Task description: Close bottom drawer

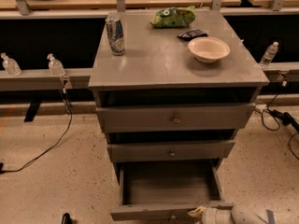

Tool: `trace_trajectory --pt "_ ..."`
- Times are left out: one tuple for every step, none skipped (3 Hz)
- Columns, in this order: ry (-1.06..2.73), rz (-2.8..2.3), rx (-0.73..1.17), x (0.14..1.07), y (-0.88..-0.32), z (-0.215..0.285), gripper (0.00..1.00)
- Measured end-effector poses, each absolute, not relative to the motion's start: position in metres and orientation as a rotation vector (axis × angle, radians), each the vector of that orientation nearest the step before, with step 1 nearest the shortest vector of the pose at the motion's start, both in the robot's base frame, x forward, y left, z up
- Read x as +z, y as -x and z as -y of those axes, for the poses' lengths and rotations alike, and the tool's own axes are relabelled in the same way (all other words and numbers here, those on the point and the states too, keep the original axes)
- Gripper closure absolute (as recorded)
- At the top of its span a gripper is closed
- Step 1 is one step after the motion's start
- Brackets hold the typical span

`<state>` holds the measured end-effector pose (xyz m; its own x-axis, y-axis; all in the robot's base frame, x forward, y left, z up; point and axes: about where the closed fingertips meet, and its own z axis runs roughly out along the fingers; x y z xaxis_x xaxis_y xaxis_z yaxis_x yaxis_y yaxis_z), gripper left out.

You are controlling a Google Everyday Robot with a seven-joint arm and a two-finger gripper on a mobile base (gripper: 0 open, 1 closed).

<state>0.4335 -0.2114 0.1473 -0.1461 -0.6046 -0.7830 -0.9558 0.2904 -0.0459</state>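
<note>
The bottom drawer (168, 185), the narrowest of three grey drawers, is pulled far out and its inside is empty. Its low front panel (154, 212) lies at the bottom edge of the view, with a small knob just showing. My gripper (198, 213) comes in from the lower right on a white arm (238, 215) and sits at the right end of that front panel, against it. The mid drawer (171, 150) and the widest top drawer (175, 118) stand slightly out from the cabinet.
On the grey cabinet top (159, 59) stand a can (115, 33), a green snack bag (172, 17), a dark packet (192, 33) and a white bowl (208, 48). Cables (44, 148) run on the speckled floor left and right. Bottles (55, 65) sit on a rail behind.
</note>
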Motion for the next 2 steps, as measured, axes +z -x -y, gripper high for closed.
trace_trajectory --pt "1.401 -1.847 0.625 0.147 -0.433 0.211 0.58" --pt "1.395 -1.752 0.515 0.148 -0.455 0.204 0.9"
